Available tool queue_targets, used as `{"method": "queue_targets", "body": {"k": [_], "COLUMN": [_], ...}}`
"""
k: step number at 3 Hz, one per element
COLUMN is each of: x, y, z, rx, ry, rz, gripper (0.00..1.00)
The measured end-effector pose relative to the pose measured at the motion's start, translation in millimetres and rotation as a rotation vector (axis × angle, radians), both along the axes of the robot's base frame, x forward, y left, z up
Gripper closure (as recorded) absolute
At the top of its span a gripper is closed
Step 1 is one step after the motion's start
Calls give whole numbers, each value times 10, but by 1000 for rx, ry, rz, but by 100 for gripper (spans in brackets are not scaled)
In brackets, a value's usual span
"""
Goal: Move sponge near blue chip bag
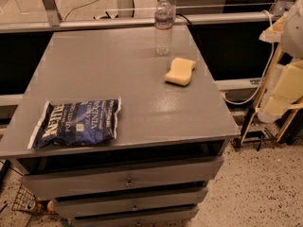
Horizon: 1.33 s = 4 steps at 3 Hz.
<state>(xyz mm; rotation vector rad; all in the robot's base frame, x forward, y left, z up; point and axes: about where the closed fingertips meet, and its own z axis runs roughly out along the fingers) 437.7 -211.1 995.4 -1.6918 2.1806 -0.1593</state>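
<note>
Grey table over drawers carried everything: sponge at far right, near the water bottle; blue chip bag well apart at the near-left edge. The sponge looked light, soft and squashy, best pinched across its narrow waist. The bottle looked tippable on approach; nothing lay between sponge and bag. The gripper hung off the table's right side; its jaws were open.

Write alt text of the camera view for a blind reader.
A pale yellow sponge lies on a grey table, well apart from the blue chip bag at the front left. A water bottle stands behind the sponge; the gripper is beyond the table's right edge.
</note>
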Motion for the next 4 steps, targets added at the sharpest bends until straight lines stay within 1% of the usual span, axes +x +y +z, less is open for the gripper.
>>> {"method": "queue_targets", "body": {"k": [1,2,3,4], "x": [0,428,856,1390], "y": [0,142,290,566], "z": [1,-129,-316,-641], "rx": [0,58,122,202], "ry": [0,-22,-29,-21], "rz": [0,23,39,38], "gripper": [0,0,0,0]}}
